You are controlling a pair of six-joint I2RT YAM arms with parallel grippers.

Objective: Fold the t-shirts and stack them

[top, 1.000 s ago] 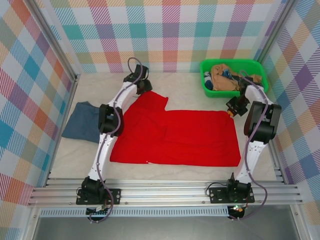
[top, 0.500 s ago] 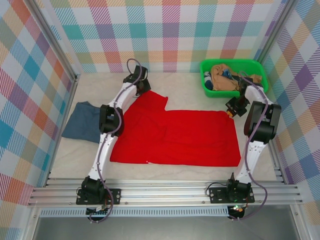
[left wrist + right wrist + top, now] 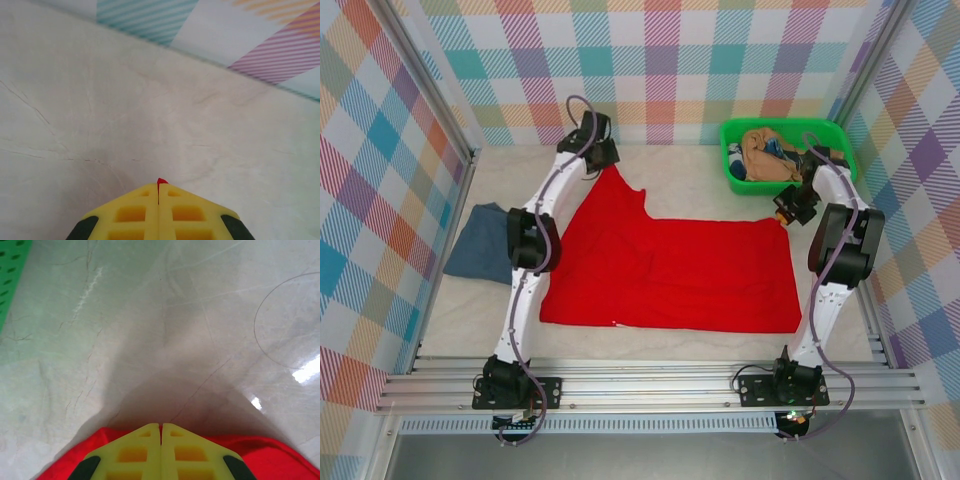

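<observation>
Your left gripper [image 3: 603,163] has moved straight up, lifting the red shirt's [image 3: 680,275] far-left corner with it. It and the right gripper [image 3: 786,214] are each pinched shut on a far corner, so the shirt is stretching flat mid-table, which looks like spreading before the fold. You have one red shirt, one blue shirt [image 3: 485,245] at the left and one bin [image 3: 780,123] of clothes.

The large t-shirt [image 3: 690,275] lies spread on the middle of the table [image 3: 700,190], the small t-shirt [image 3: 482,243] to its left. At the far right sits a bin [image 3: 732,160] with clothes [image 3: 765,158] in it. The left gripper [image 3: 602,165] pinches the large t-shirt's far left corner, the right gripper [image 3: 782,218] its far right corner.
</observation>
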